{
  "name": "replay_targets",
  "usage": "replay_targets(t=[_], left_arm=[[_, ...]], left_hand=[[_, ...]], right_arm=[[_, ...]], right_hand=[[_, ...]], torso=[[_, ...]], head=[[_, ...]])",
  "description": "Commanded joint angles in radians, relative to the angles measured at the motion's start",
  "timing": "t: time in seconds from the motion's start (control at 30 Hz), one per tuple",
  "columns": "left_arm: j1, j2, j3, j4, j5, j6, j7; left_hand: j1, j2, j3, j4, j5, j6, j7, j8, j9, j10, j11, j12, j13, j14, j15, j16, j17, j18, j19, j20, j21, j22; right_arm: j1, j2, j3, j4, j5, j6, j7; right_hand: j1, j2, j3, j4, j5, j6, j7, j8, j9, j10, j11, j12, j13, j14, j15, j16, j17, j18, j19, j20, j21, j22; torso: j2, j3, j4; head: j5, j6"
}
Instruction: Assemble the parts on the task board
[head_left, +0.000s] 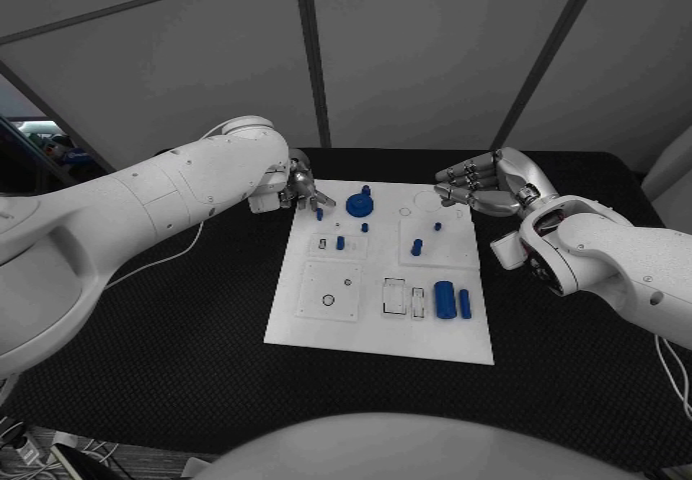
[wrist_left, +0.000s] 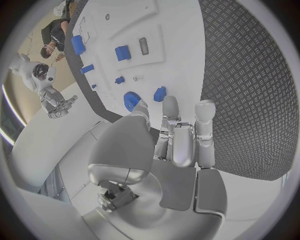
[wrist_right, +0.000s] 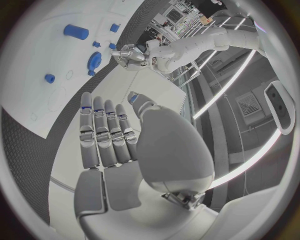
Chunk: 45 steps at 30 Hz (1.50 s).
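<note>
Left hand (head_left: 303, 190) fingers apart, holding nothing; right hand (head_left: 483, 183) likewise, fingers extended.

Looks like a robotics lab or test cell. Black textured table (head_left: 173, 330) across the middle of the head view, grey partition panels (head_left: 404, 70) along the top of the frame, cables (head_left: 159, 262) trailing at the left edge, long ceiling light strips (wrist_right: 250, 150) in the right wrist view.

One white rectangular task board (head_left: 378, 335) – on it, about nine small blue plastic parts: one round disc-shaped piece (head_left: 359, 207), two long cylinders (head_left: 446, 298) lower right, six short pegs (head_left: 417, 247). Two silver hands – left (head_left: 304, 188), right (head_left: 476, 185).
</note>
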Motion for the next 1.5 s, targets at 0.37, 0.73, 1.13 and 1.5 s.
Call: replay_targets(t=[0.37,0.73,1.13,1.5], left_arm=[[0.0,0.007,0.0,-0.011,-0.008,0.039,0.019],[-0.001,-0.001,0.0,-0.008,-0.008,0.048,0.015],[-0.001,-0.008,0.0,0.006,-0.008,0.051,0.011],[-0.002,-0.017,0.001,0.014,-0.004,0.041,0.014]], left_hand=[[0.032,0.014,0.003,-0.018,0.001,0.019,-0.002,-0.002,-0.011,0.002,-0.007,0.006,-0.004,0.034,-0.001,-0.001,0.003,-0.051,0.014,-0.003,0.006,0.011],[0.068,0.035,0.013,-0.036,0.001,0.034,-0.009,0.004,-0.021,0.006,-0.013,0.006,-0.007,0.036,-0.005,0.002,0.008,-0.053,0.019,-0.006,0.01,0.021],[0.074,0.039,0.013,-0.04,0.0,0.046,-0.014,0.014,-0.022,0.012,-0.017,0.007,-0.008,0.037,-0.008,0.004,0.012,-0.055,0.026,-0.009,0.017,0.032],[0.068,0.037,0.006,-0.038,-0.001,0.055,-0.017,0.023,-0.021,0.016,-0.02,0.008,-0.009,0.038,-0.01,0.005,0.012,-0.056,0.03,-0.011,0.021,0.038]], right_arm=[[0.002,0.003,0.001,0.0,0.003,0.008,0.009],[0.002,0.004,0.001,-0.002,0.003,0.008,0.008],[0.002,0.007,0.001,-0.005,0.003,0.009,0.009],[0.002,0.008,0.001,-0.008,0.003,0.009,0.009]], right_hand=[[-0.007,0.001,0.0,-0.006,0.005,-0.008,0.0,-0.002,0.0,-0.006,-0.001,-0.003,-0.001,-0.004,-0.001,0.0,-0.001,0.003,0.004,0.005,-0.007,-0.001],[-0.007,0.001,0.0,-0.006,0.005,-0.008,0.0,-0.002,0.0,-0.006,-0.001,-0.003,-0.001,-0.004,-0.001,0.0,-0.001,0.003,0.004,0.005,-0.007,-0.001],[-0.007,0.001,0.0,-0.006,0.005,-0.008,0.0,-0.002,0.0,-0.006,-0.001,-0.003,-0.001,-0.004,-0.001,0.0,-0.001,0.003,0.004,0.005,-0.007,-0.001],[-0.007,0.001,0.0,-0.006,0.005,-0.008,0.0,-0.002,0.0,-0.006,-0.001,-0.003,-0.001,-0.004,-0.001,0.0,-0.001,0.003,0.004,0.005,-0.007,-0.001]], torso=[[0.0,0.0,-0.0002],[0.0,-0.0006,0.0003],[0.0,-0.0008,-0.0006],[0.0,-0.0006,0.0004]], head=[[-0.001,-0.002],[0.0,-0.004],[0.0,-0.005],[0.0,-0.005]])
